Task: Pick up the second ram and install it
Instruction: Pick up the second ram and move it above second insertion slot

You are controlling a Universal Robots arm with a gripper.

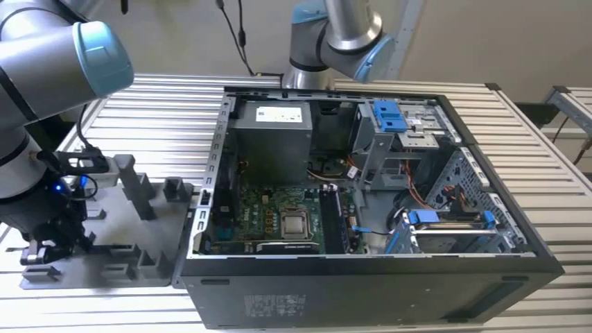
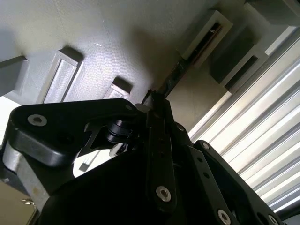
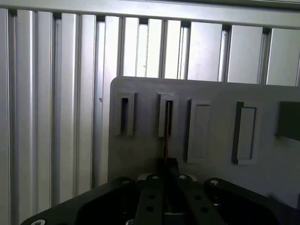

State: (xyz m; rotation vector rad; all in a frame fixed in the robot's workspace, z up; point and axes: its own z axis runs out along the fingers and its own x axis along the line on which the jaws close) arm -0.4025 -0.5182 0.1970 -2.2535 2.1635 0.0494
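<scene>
second ram [image 3: 167, 127] is being held upright on edge by a slot in the grey holder [image 3: 220, 91], so the top edge is being left free for grasping; gripper [image 3: 167, 164] fingers are being pressed narrow onto it, PC case [image 1: 370, 291] well apart

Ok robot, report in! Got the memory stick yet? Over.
Gripper shut on memory stick. Stick sits in grey holder slot. Grey posts close by. Over.

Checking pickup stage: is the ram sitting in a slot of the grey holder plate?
Yes, in the first wrist view the thin dark ram stands edge-on inside a slot of the grey holder plate.
</scene>
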